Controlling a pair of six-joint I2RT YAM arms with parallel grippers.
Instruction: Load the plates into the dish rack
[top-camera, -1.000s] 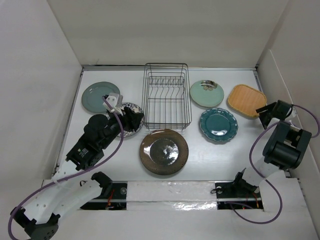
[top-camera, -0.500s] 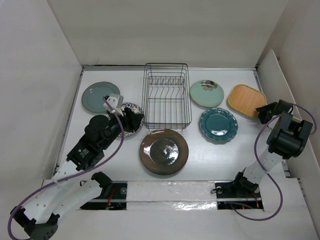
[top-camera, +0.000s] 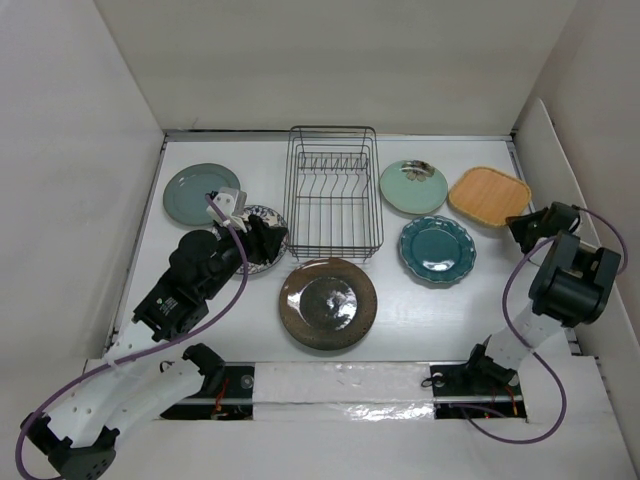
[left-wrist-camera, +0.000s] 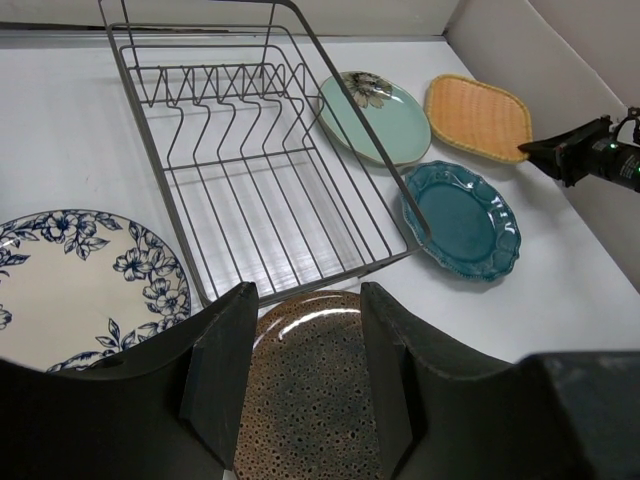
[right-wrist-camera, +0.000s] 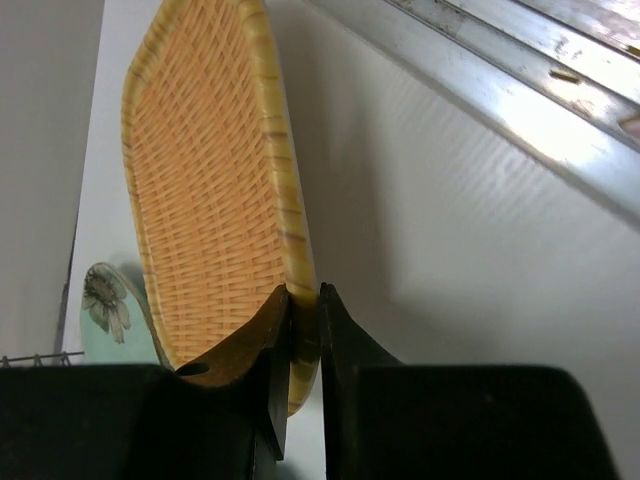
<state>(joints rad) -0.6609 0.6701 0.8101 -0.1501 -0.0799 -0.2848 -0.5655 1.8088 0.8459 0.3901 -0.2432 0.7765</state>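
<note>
White table (top-camera: 200, 330): the orange-tan plate (top-camera: 489, 196) is pinched at its rim by the right gripper (right-wrist-camera: 305, 298); the left gripper (left-wrist-camera: 303, 300) is seen spread, empty.

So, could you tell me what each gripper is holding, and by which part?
The right gripper pinches the orange-tan plate by its rim; the left gripper is open, holding nothing.

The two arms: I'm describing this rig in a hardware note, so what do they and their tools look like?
The left arm and right arm match: bulky black upper joints on white lower links, each trailed by a looping purple cable. The left tool and right tool are matte black and blunt-ended. No markings are readable.
</note>
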